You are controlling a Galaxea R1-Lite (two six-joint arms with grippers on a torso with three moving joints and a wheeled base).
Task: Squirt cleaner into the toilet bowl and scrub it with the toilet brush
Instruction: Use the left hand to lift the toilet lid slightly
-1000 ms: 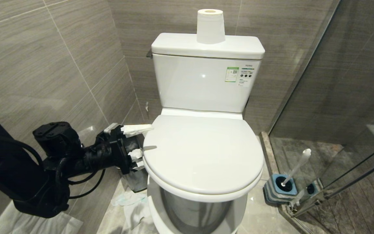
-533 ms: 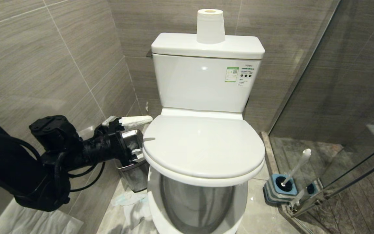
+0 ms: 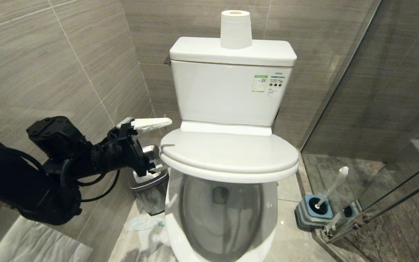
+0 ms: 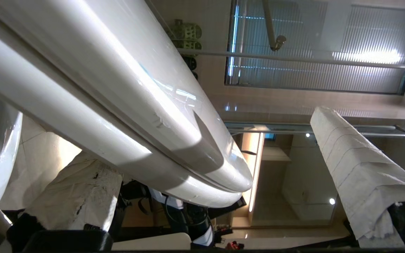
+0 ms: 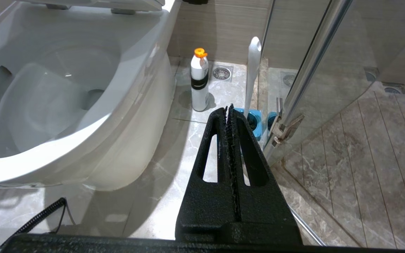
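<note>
**White ceramic toilet, seat and lid half raised by your left tool**

Grey tiled walls surround the scene, with a glass shower partition (image 3: 387, 120) on your right.

Your toilet bowl (image 3: 224, 218) fills the middle of the head view, its oval basin showing beneath the lid (image 3: 231, 153) and seat, which are tilted partway up together off the rim. The cistern (image 3: 231, 91) stands behind, with a roll of toilet paper (image 3: 235, 29) upright on its top.

Your left arm reaches in from the left, and your left tool (image 3: 153, 145) sits at the left edge of the lid and seat with its cloth-wrapped fingers (image 3: 151, 123) spread wide: one above the lid, the other under the seat edge. It grips nothing tightly; the lid and seat lie between the fingers.

A steel waste bin (image 3: 149, 189) stands on the floor just beside the bowl, below that tool.

Your right tool (image 5: 230, 116) hangs low to the right of the bowl, fingers pressed together and empty.

The toilet brush (image 3: 331, 187) stands tilted in its blue holder (image 3: 313, 211) on the floor to the right of the bowl, against the glass. The cleaner bottle (image 5: 199, 80), white with an orange cap, stands on the floor between the bowl and the brush.
</note>
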